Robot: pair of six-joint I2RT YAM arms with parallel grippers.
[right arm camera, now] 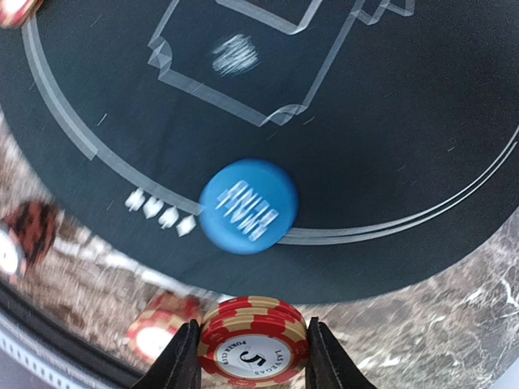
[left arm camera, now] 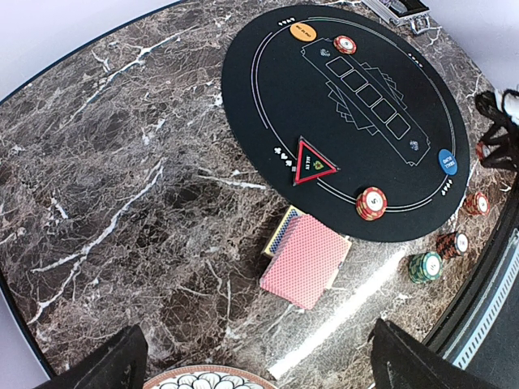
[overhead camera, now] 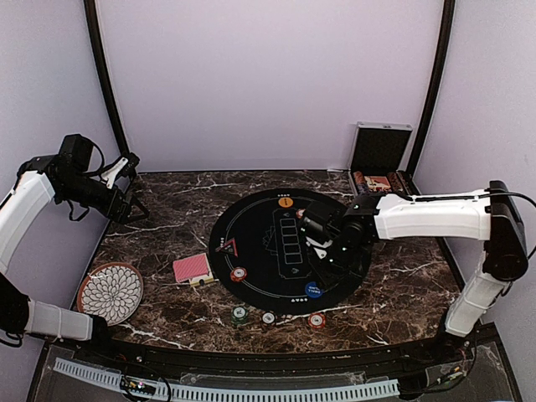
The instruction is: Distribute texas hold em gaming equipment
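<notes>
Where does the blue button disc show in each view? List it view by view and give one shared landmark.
Top external: blue button disc at the near rim of the black mat, right of centre.
Left wrist: far right, on the mat's rim.
Right wrist: picture centre, above the red chip held in the right gripper.
Shared landmark: the mat's white printed ring, beside the disc.

Top view overlooks the table [overhead camera: 167, 209]; left wrist looks down from high, right wrist close; all show the blue disc [overhead camera: 313, 291].
</notes>
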